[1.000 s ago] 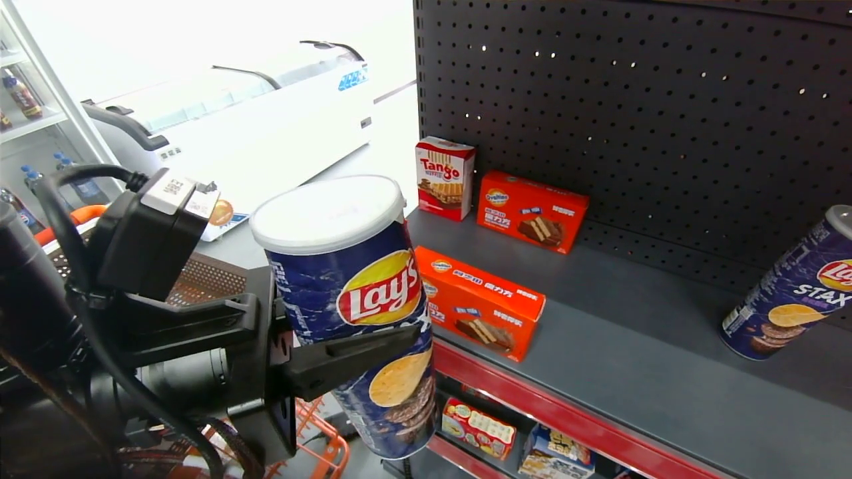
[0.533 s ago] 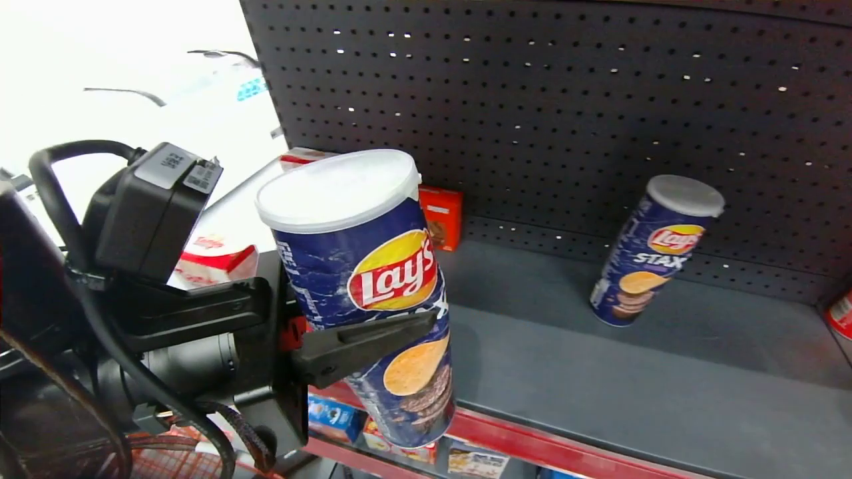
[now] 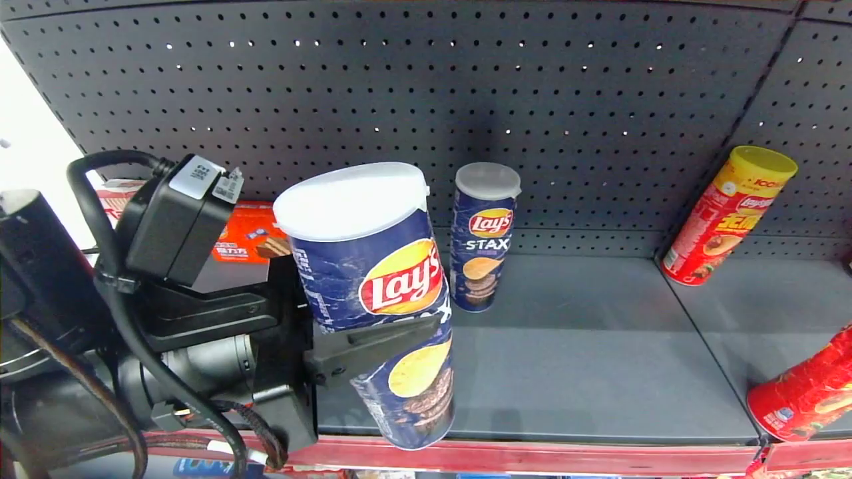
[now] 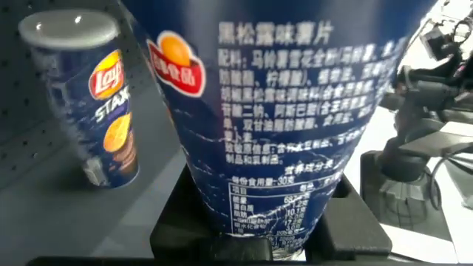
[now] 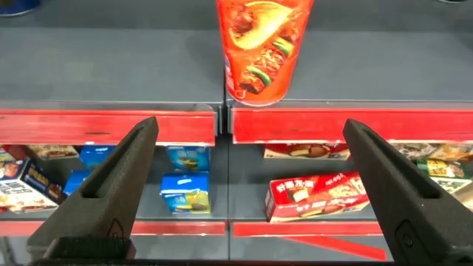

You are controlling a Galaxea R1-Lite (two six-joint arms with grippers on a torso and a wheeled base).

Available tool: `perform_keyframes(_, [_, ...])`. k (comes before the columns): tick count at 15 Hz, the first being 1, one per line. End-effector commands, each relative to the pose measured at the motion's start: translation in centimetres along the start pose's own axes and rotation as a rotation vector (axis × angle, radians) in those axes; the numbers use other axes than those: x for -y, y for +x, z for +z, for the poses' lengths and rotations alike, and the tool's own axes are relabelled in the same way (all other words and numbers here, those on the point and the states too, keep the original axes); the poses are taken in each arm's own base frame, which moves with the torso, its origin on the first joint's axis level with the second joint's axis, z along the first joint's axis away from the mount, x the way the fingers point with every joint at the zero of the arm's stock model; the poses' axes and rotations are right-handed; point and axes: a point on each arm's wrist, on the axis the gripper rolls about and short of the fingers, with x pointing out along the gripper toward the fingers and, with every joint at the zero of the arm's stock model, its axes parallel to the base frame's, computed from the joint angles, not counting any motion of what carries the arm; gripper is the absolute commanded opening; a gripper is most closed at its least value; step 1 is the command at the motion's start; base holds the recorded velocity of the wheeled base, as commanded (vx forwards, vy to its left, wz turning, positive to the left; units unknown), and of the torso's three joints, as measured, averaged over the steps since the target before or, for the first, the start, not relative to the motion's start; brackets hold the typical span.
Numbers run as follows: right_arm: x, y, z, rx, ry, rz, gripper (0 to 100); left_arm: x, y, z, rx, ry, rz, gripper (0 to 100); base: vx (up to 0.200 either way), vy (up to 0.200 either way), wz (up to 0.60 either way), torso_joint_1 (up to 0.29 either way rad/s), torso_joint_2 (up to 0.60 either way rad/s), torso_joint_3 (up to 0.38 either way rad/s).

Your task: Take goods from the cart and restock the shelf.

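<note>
Box: an orange box [image 3: 249,233] lies at the shelf's far left, partly hidden behind my left arm.
Left tool: the left tool [image 3: 393,332] is clamped round the middle of the held can, with one finger across its front.
Held can: the held can [image 3: 373,266], blue with a white lid, hangs slightly tilted before the shelf's front lip. Its base is off the deck, so I count it as not yet stocked.
Blue can: a matching blue can [image 3: 484,239] stands upright near the back panel, just right of mine.
Shelf: the shelf [image 3: 586,359] has bare deck right of the blue can — room enough for mine, I judge.
Yellow-lid can: a yellow-lid can [image 3: 729,216] leans against the back panel at the right.
Front red can: the front red can [image 3: 805,396] sits tilted at the right front corner.
Right tool: the right tool [image 5: 251,127] has its fingers wide apart and carries nothing. It faces the red lip below the front red can.
Progress: one can is fetched and brought up — setting it down and letting go remain. How many goods are left to fetch I cannot tell.
</note>
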Motion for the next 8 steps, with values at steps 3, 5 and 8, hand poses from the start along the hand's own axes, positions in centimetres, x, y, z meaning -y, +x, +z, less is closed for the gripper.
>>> perform_keyframes(3, [0.0, 0.0, 0.01, 0.001, 0.0, 0.0, 100, -0.04, -0.08, -0.19, -0.006, -0.003, 0.005, 0, 0.0, 0.0, 0.0, 0.0, 0.0, 0.0])
perform_keyframes(5, [0.0, 0.0, 0.01, 0.001, 0.0, 0.0, 100, -0.07, -0.1, -0.19, -0.006, -0.003, 0.007, 0, 0.0, 0.0, 0.0, 0.0, 0.0, 0.0])
perform_keyframes(8, [0.0, 0.0, 0.01, 0.001, 0.0, 0.0, 100, -0.34, -0.07, -0.25, -0.008, 0.002, 0.016, 0, 0.0, 0.0, 0.0, 0.0, 0.0, 0.0])
